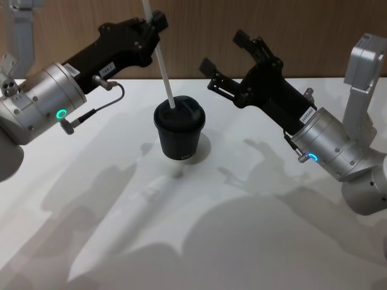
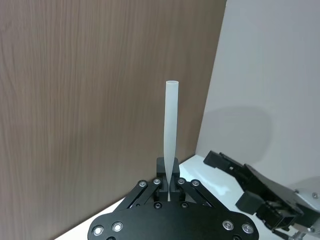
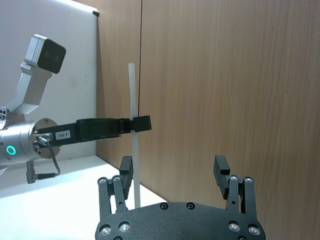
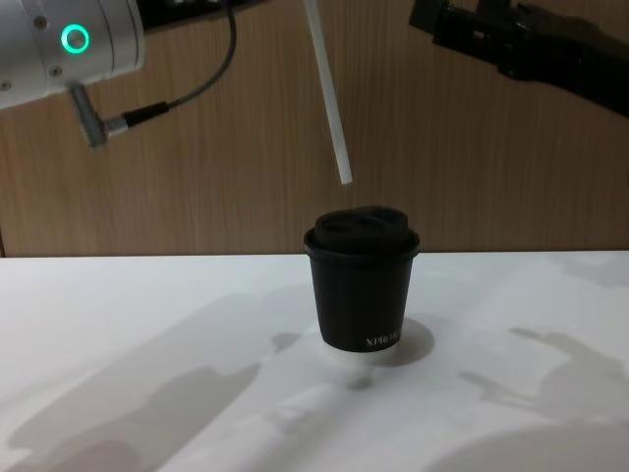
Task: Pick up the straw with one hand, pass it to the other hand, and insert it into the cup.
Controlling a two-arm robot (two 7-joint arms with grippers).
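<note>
Although the thin white straw (image 1: 162, 57) seems in the head view to end on the black domed lid of the small black paper cup (image 1: 179, 133), which stands on the white desk (image 1: 254, 229), that overlap cannot be trusted. The left black pincer with its silver wrist (image 1: 156, 23) clamps the straw up high, while the right black pincer (image 1: 227, 51) hangs spread apart and empty beside the cup.

In the left wrist view, the fingers (image 2: 173, 172) pinch the straw (image 2: 170, 125) partway along, so a long piece on either side stands free and could swing.

In the right wrist view, the right pincer (image 3: 175, 172) gapes with nothing between its fingers, the straw (image 3: 133, 125) just off one finger.

In the chest view, the straw's lower tip (image 4: 330, 98) hangs tilted above the cup (image 4: 362, 280), clearly apart from the lid. Lowered at this slant, it may miss the lid's opening, skid on the dome, or tip the light cup.
</note>
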